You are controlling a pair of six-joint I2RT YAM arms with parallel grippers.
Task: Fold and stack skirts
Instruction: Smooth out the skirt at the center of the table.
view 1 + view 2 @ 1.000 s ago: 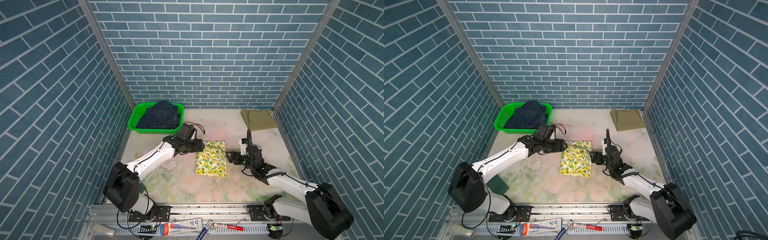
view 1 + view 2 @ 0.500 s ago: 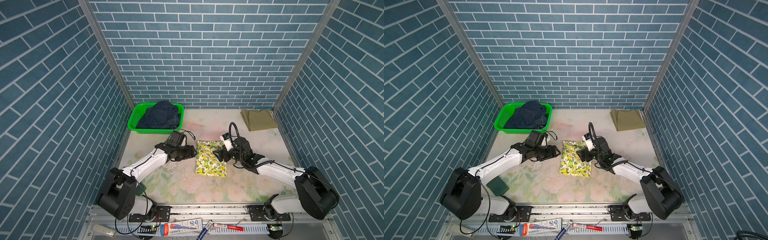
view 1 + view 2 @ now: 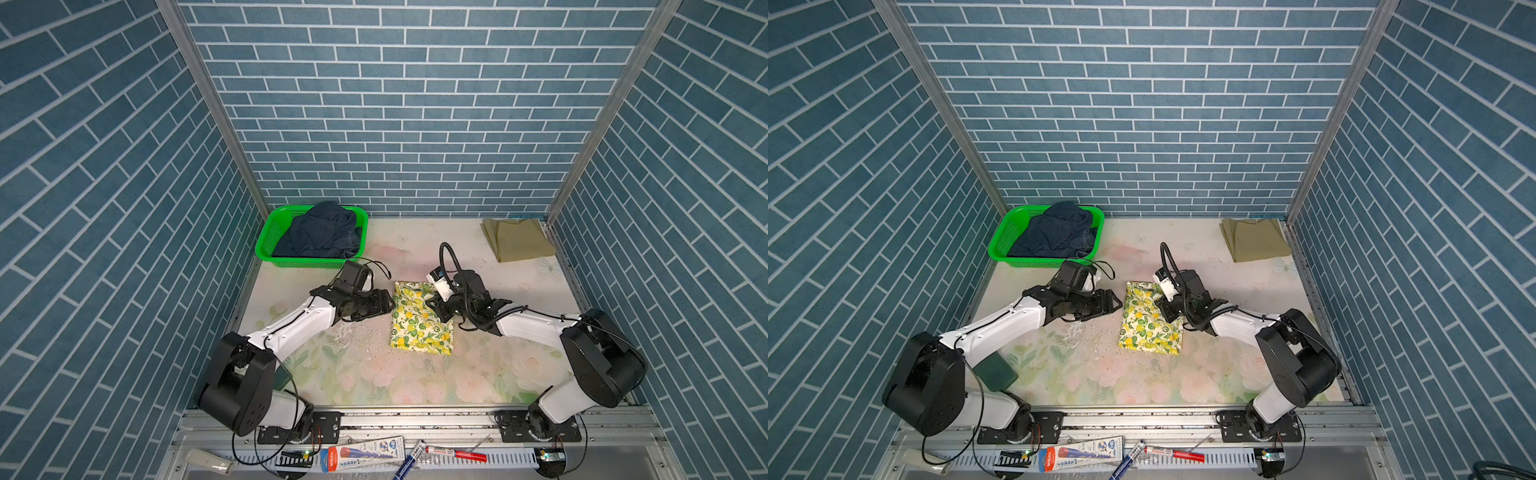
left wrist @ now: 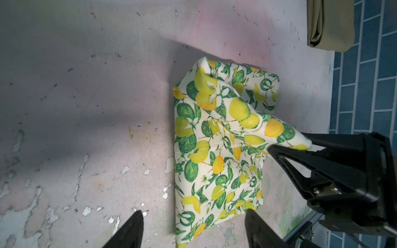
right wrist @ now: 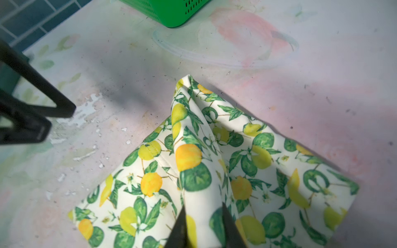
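1. Pinching the lemon-print skirt (image 3: 422, 320) with the right gripper (image 5: 203, 211), jaws drawn narrow on a raised ridge of cloth along its right edge, toward the far end, and tenting that part up off the table.
2. Lying otherwise flat near mid-table, folded into a compact rectangle, between the two arms.
3. Hovering the left gripper (image 3: 387, 301) just beside the skirt's left edge, jaws standing wide, holding nothing.
4. Leaving the olive-khaki skirt (image 3: 517, 239) folded flat in the far right corner, well apart from the lemon one, probably serving as the base of the stack.
5. Leaving the navy denim skirt (image 3: 322, 235) crumpled inside the green mesh basket (image 3: 266, 241) at the far left, not yet folded.
6. Judging progress at somewhat past halfway: one skirt folded and parked, a second folded and seemingly being taken up for carrying onto the olive one, a third waiting for pulling out, folding and stacking.
7. Working on a worn floral-print tabletop (image 3: 374, 374), flaking white in patches near the left gripper and speckled with dark grit.
8. Standing inside blue brick-pattern walls (image 3: 395, 104) on three sides, with pens and a tube (image 3: 365, 451) along the front rail.
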